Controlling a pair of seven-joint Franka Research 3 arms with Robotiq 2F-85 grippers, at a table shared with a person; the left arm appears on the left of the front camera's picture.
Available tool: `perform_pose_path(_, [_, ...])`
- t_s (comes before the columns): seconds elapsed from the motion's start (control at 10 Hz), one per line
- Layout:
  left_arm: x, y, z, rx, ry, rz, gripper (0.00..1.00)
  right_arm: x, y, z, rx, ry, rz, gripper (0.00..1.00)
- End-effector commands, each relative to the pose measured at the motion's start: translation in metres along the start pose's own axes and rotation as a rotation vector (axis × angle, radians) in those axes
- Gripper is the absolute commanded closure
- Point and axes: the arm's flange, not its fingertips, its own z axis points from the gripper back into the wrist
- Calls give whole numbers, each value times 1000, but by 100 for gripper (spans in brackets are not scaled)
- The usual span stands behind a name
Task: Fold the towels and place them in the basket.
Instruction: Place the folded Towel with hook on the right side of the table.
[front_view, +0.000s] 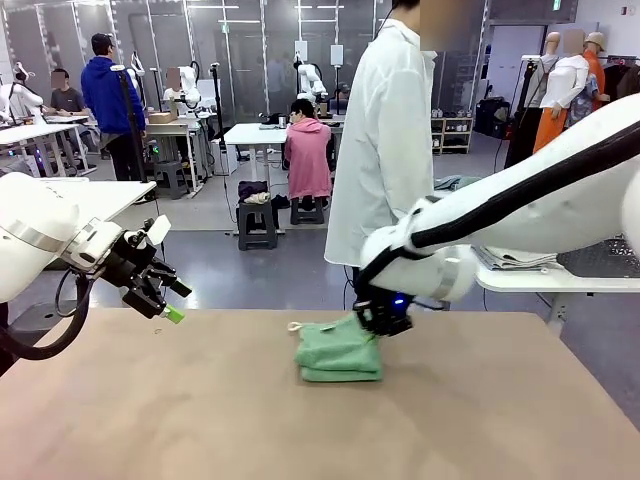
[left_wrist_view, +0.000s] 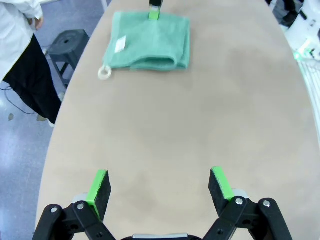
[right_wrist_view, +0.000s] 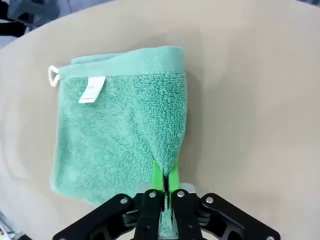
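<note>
While my right jaws are pinching its edge shut, the green towel is lying folded on the counter.
My left jaws are hanging released, the towel well ahead of them; I am judging its folding nearly done, with placing in the basket yet to come.

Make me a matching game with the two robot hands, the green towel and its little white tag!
Things:
1. left gripper
2. right gripper
3. mint green towel
4. white tag

States:
A. shut, pinching the towel's edge
B. folded, on the table
C. open, holding nothing
D. sewn onto the towel

Pairs: 1-C, 2-A, 3-B, 4-D
</note>
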Motion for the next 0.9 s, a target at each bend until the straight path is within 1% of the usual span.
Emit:
perform_pose_path(0.0, [1,1,0,2,1,-3,1,-9,-82,44,-20,26,41,100])
perform_pose_path(0.1, [1,1,0,2,1,-3,1,-8,-129,58,-20,17,47,100])
perform_pose_path(0.2, [1,1,0,2,1,-3,1,-3,-168,72,-40,-8,55,100])
perform_pose_path(0.3, [1,1,0,2,1,-3,1,4,-204,85,-69,-36,75,100])
perform_pose_path(0.5, [1,1,0,2,1,-3,1,24,-270,103,-86,-70,113,100])
perform_pose_path(0.6, [1,1,0,2,1,-3,1,34,-290,107,-75,-50,125,100])
perform_pose_path(0.7, [1,1,0,2,1,-3,1,38,-301,109,-71,-33,145,100])
perform_pose_path(0.8, [1,1,0,2,1,-3,1,38,-305,109,-64,-15,173,78])
